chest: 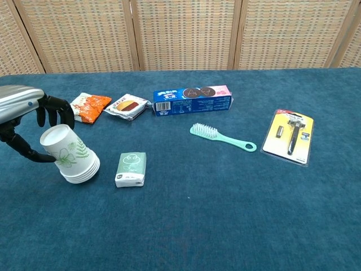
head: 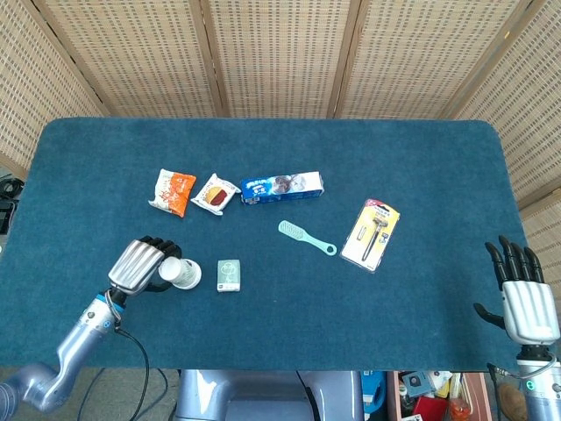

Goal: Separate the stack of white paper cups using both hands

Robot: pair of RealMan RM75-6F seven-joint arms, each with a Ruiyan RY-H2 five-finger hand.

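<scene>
Stack of cups (chest: 71,158) sits whole, tilted, near-left on the bench (head: 421,158). Your left hand (head: 140,265) curls its fingers (chest: 55,111) around the top cup, grip seemingly not yet firm. Right hand (head: 524,298) waits far right, fingers spread, empty. Separation not begun.

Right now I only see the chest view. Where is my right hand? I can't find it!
Observer: The right hand is by the table's right edge, near the front corner, far from the cup stack.
Operator: Is it holding something?
Observer: No, it's empty, with its fingers straight and apart.
Operator: What's closest to it?
Observer: The razor pack, off to its left and farther up the table.
</scene>
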